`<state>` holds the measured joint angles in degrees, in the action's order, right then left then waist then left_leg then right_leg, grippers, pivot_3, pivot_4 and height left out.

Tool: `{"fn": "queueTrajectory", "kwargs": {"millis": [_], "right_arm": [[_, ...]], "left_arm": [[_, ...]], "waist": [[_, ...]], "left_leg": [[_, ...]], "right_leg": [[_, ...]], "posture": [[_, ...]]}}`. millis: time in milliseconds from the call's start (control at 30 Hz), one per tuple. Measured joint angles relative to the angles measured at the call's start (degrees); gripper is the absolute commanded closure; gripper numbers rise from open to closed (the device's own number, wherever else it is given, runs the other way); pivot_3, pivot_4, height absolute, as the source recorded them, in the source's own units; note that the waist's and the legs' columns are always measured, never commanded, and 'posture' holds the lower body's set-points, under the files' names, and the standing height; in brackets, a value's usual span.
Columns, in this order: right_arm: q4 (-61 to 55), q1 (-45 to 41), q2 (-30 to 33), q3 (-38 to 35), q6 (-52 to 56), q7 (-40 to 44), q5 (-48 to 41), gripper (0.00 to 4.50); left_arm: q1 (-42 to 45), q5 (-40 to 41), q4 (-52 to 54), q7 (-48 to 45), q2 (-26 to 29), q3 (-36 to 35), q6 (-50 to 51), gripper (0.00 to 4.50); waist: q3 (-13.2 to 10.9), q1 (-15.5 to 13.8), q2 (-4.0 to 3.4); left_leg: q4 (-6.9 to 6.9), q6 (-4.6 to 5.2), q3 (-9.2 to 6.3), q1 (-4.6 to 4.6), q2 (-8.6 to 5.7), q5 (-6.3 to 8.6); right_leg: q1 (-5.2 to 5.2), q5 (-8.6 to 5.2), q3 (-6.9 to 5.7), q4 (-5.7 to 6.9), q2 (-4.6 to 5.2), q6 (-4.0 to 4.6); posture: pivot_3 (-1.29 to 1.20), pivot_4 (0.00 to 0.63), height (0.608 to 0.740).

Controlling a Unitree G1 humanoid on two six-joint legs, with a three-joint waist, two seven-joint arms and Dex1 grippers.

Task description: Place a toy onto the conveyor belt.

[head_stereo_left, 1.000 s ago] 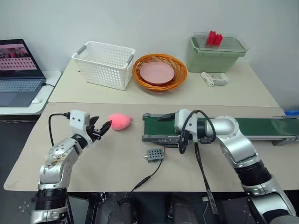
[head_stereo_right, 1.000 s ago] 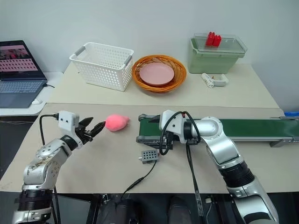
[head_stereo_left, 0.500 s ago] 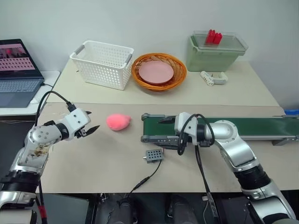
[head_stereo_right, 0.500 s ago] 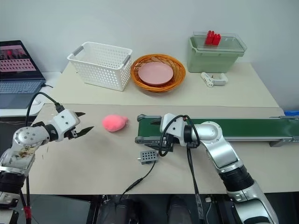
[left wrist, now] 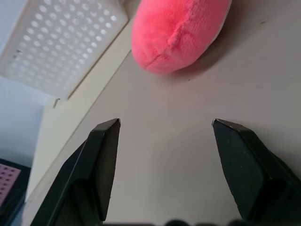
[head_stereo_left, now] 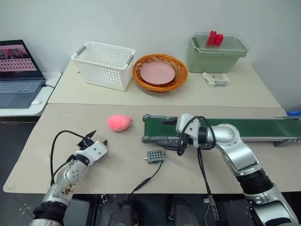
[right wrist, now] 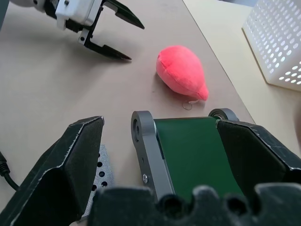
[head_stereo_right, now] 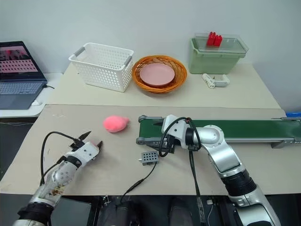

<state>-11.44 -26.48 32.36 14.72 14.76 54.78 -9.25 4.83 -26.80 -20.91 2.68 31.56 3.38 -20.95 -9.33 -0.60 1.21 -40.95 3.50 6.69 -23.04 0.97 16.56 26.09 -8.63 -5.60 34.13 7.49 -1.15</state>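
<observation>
The broad beige tabletop carries everything, and across its right half runs the long, narrow dark green conveyor belt in its grey metal frame, one roller end facing the middle of the table. Behind it on a second table stand a white perforated plastic basket, a round orange woven basket and a pale green lidded bin. The right gripper hovers over the belt's near end with its two black fingers spread wide, nothing between them. The left gripper sits low over the table, pointing toward the toy, its pincer only partly open and empty. Smallest of the task's things, the rounded pink plush toy lies on bare table just beside the belt's roller end, apart from both grippers. It looks soft, light and squashy, unlikely to slip or break, so the fingers can sink into it. The best hold is probably across its fat middle, since the tapered end would likely squeeze out of the grip
</observation>
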Motion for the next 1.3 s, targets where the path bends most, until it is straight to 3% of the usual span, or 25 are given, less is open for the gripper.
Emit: {"fn": "queueTrajectory", "kwargs": {"millis": [133, 300, 500, 867, 1300], "right_arm": [[-0.3, -0.2, 0.1, -0.1, 0.6, 0.0, -0.1, 0.0], [-0.5, -0.8, 0.2, -0.1, 0.8, 0.0, -0.1, 0.0], [-0.5, -1.0, 0.3, -0.1, 1.1, 0.0, -0.5, 0.0], [-1.1, -1.2, 0.4, -0.3, 1.7, -0.5, -0.5, 0.0], [-1.7, -1.2, 0.6, -0.7, 2.2, -1.3, -0.6, 0.0]], "left_arm": [[0.6, -6.7, -2.4, 9.8, -0.5, 2.2, -0.5, 1.17], [5.4, -10.0, -7.0, 13.4, -0.5, 5.0, -0.9, 1.17], [15.4, -11.1, -14.9, 13.1, -0.6, 8.9, -3.4, 1.17], [26.3, -11.1, -27.1, 11.4, -3.3, 13.5, -8.4, 1.17], [28.5, -9.9, -31.4, 7.4, -3.8, 15.9, -13.7, 1.17]], "waist": [[0.0, 0.0, -0.02], [0.0, -0.3, -0.03], [0.0, 0.0, -0.01], [0.0, 0.1, 0.0], [0.0, 0.1, 0.01]], "left_leg": [[0.0, 0.11, 0.01, 0.07, 0.01, 0.06], [-0.02, -0.09, 0.01, 0.03, -0.02, -0.06], [-0.02, -0.07, 0.04, -0.14, -0.02, -0.08], [-0.06, -0.02, 0.11, -0.18, -0.06, -0.1], [-0.11, 0.0, 0.11, -0.19, -0.05, -0.11]], "right_leg": [[-0.01, 0.01, 0.0, 0.05, 0.05, 0.01], [-0.01, 0.03, -0.04, 0.06, 0.1, 0.01], [0.06, 0.07, -0.1, 0.05, 0.07, -0.03], [0.04, 0.1, -0.13, 0.03, 0.0, -0.11], [0.03, 0.12, -0.12, 0.05, 0.0, -0.13]], "posture": [[0.0, 0.15, 0.74], [0.0, 0.15, 0.74], [0.0, 0.15, 0.74], [0.0, 0.15, 0.74], [0.0, 0.15, 0.74]]}}
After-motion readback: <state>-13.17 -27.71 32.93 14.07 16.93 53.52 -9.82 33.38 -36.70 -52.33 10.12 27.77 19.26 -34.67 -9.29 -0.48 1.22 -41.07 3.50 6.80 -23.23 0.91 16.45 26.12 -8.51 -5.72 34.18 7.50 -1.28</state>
